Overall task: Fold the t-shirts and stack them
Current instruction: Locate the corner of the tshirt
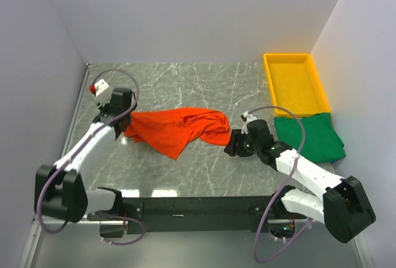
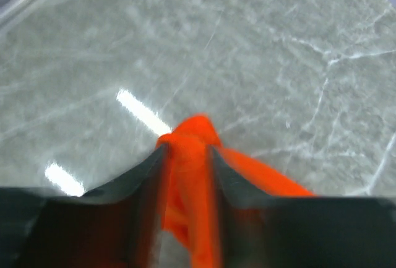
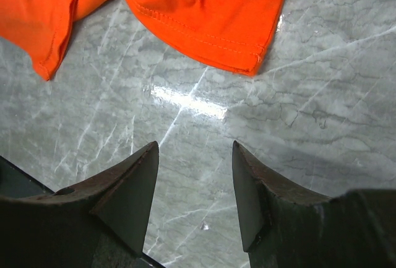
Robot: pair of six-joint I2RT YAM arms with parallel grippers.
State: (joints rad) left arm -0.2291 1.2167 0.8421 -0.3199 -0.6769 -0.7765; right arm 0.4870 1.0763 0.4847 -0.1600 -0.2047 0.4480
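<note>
**Operator:** Top view?
**Inspector:** The orange t-shirt [image 1: 176,129] lies crumpled between your two sets of jaws. The green t-shirt [image 1: 309,135] lies to the right of the right jaws, touching the yellow tray [image 1: 267,76].
**Operator:** Left wrist?
**Inspector:** The left jaws are narrow, opening and letting go of the orange t-shirt [image 2: 189,156]. My judgement: pull hard and it slips free. Bare table [image 2: 260,64] lies beyond them.
**Operator:** Right wrist?
**Inspector:** The right jaws are wide and empty. The hem [image 3: 210,48] lies ahead, across open table.
</note>
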